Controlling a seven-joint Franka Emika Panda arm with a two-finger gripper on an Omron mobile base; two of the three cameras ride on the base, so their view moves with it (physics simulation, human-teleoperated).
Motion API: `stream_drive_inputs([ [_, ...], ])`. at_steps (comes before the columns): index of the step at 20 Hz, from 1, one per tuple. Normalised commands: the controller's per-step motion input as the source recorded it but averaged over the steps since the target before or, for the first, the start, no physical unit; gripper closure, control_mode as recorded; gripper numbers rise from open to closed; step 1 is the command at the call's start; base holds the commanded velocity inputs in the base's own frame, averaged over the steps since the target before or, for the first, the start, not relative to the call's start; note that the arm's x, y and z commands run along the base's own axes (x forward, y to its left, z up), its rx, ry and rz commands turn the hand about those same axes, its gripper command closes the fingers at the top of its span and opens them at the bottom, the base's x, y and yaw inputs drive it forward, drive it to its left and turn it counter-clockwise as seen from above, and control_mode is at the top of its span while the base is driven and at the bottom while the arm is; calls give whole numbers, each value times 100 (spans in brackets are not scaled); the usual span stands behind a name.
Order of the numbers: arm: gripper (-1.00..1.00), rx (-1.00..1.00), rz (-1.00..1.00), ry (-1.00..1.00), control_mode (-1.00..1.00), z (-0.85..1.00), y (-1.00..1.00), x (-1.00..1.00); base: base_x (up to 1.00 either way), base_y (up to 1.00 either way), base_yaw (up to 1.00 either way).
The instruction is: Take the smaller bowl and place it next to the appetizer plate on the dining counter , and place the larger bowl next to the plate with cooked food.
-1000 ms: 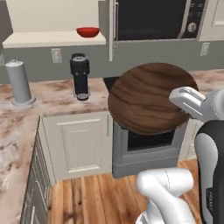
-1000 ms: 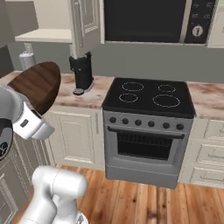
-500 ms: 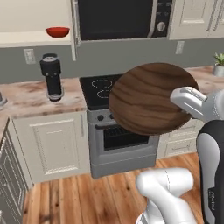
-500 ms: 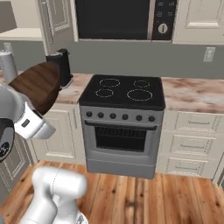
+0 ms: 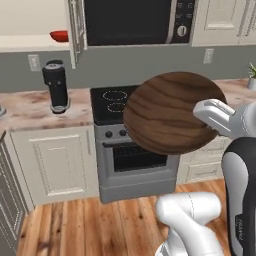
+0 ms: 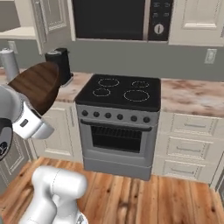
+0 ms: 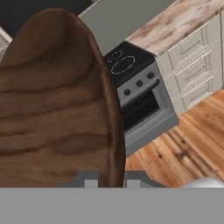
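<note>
In the left base view the smaller bowl (image 5: 59, 36) — glossy red — sits on a shelf at ten o'clock. A dark coffee machine (image 5: 56, 86) stands on the marble worktop (image 5: 27, 108) below. At centre, the gripper (image 7: 110, 178) is clamped on the rim of the larger bowl (image 5: 172, 113) — held on edge before the stove (image 6: 120, 120).

- The larger bowl (image 5: 170, 112), held on edge, hides the right part of the stove (image 5: 112, 102) in the left base view.
- The bowl's rim is between the tool's fingertips (image 7: 94, 178) in the hand view.
- The smaller bowl (image 5: 59, 36) on the shelf is partly hidden behind a cabinet door.
- The bowl's (image 6: 37, 85) lower rim sits behind the white wrist.
</note>
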Motion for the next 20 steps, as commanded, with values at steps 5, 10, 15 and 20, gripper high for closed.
stream_drive_inputs([
  [5,100,0,0,0,100,0,0,0,-7,-41,46],
  [10,100,0,0,0,100,0,0,0,-39,-18,47],
  [15,100,0,0,0,100,0,0,0,-29,-3,55],
  [20,100,0,0,0,100,0,0,0,-60,55,45],
])
